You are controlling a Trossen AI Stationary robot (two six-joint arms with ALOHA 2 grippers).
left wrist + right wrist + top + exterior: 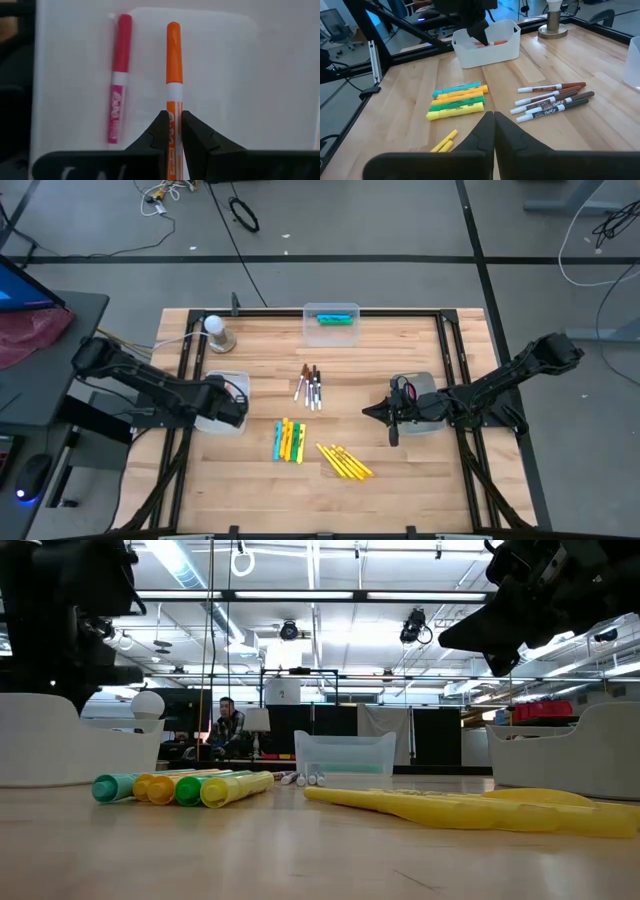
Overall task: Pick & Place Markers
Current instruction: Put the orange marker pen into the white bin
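— Where do we see the orange marker (pixel 173 65)?
— In both wrist views: it lies in the white bin (pixel 280 75) beside one pink marker (pixel 118 80), and the left gripper (pixel 171 131) pinches its white barrel between narrow jaws. From above, the arm hides both.
— What else do we count?
— Five thin white markers (pixel 551 102) and five chunky highlighters (pixel 457 100) mid-table.
— And the right gripper (pixel 372 412)?
— Jaws pressed together, empty, hovering beside its own bin (pixel 432 385).
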